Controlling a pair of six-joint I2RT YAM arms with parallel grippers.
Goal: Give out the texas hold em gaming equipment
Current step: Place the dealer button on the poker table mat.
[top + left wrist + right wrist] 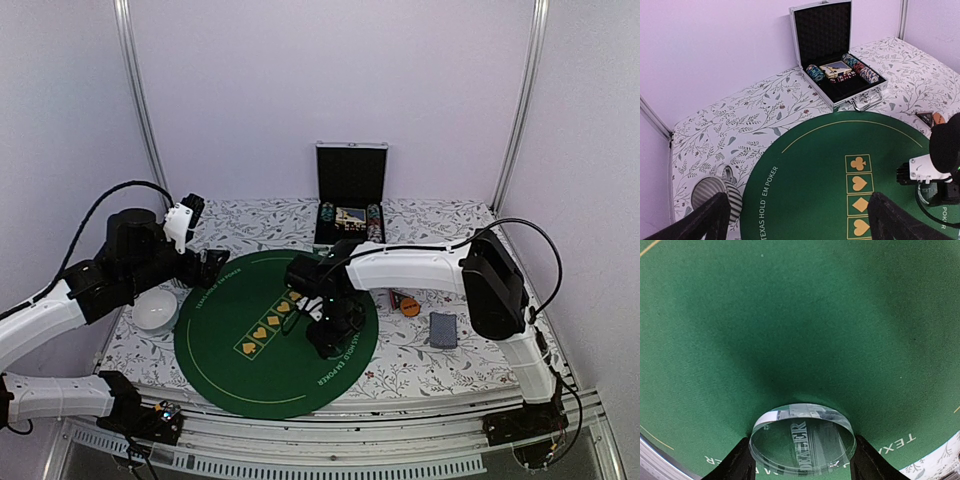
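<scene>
A bench point(440, 365) covered in a white cloth printed with grey leafy sprigs fills the enclosure, with pale lilac walls behind and at the sides. A round green mat point(240, 370) lies on the cloth. It has a thin gold ring inside its rim, a row of gold-framed suit symbols across its middle, and white lettering reading TEXAS HOLD'EM POKER along its edge. At the far edge of the bench, just beyond the mat, a silver-framed case point(351, 175) stands open, its black foam-lined lid upright. A white bowl point(155, 310) sits just beside the mat's left rim. In the left wrist view the bowl point(710, 192) rests on the cloth close to the mat's edge.
</scene>
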